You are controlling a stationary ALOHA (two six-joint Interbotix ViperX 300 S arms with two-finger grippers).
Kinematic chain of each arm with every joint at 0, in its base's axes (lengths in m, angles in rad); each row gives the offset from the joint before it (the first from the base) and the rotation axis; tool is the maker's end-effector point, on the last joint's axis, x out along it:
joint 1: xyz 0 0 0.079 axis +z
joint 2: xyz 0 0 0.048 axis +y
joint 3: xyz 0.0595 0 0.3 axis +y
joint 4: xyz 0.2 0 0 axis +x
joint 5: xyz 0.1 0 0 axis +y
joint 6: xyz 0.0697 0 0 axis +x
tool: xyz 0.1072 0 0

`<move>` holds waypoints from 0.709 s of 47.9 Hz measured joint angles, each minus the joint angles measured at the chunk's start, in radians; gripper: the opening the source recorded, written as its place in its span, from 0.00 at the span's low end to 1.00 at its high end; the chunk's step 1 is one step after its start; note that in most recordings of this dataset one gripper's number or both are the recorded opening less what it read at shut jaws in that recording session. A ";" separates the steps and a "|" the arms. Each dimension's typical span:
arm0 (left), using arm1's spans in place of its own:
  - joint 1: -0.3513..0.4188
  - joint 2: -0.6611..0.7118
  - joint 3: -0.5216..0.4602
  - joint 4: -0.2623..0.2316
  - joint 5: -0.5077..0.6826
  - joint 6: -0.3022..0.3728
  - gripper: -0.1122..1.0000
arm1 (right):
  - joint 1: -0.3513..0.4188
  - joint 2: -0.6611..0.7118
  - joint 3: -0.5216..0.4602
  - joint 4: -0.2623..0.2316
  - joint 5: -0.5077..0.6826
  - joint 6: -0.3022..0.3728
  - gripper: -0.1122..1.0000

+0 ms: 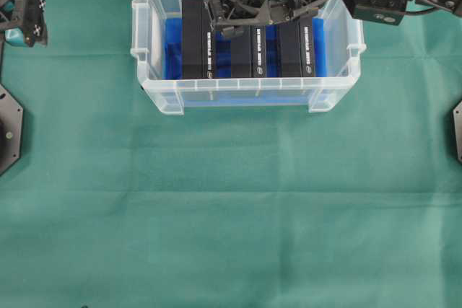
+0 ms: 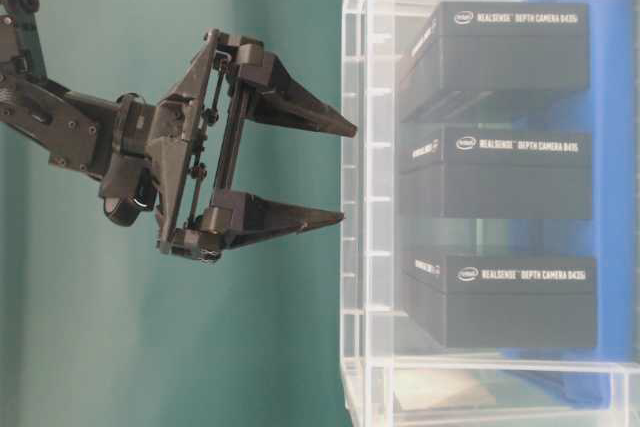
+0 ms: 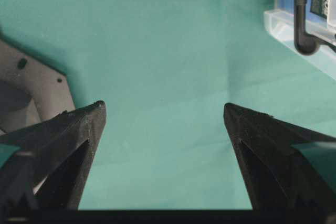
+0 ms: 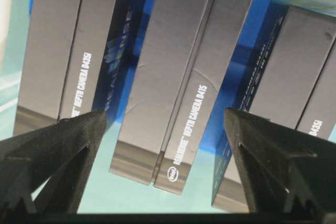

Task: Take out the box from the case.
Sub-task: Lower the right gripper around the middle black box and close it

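Three black boxes stand side by side in the case [image 1: 155, 95] at the far middle of the green cloth [image 1: 231, 214] seen from overhead, with the right gripper [image 1: 249, 9] spread wide and empty above them and the left gripper [image 1: 25, 19] idle, far left. From table level, wide-open jaws hover just outside the clear wall. Through the right wrist camera the middle box [image 4: 178, 82] sits framed between empty fingers [image 4: 58, 140], so nothing is lifted yet; grasping and removal remain.

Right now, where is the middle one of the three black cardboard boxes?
In the overhead view the middle black cardboard box stands inside the clear plastic tub near the top, between two matching boxes, directly under the open right gripper.
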 measured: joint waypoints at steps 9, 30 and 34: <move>0.002 -0.002 0.000 0.002 0.002 0.002 0.99 | 0.000 0.002 0.002 0.000 -0.002 0.000 0.96; 0.000 -0.002 0.000 0.002 0.000 0.000 0.99 | 0.000 0.005 0.000 0.000 -0.006 0.000 0.96; 0.000 -0.002 0.000 0.002 0.000 0.002 0.99 | 0.000 0.014 0.000 0.000 -0.006 0.000 0.96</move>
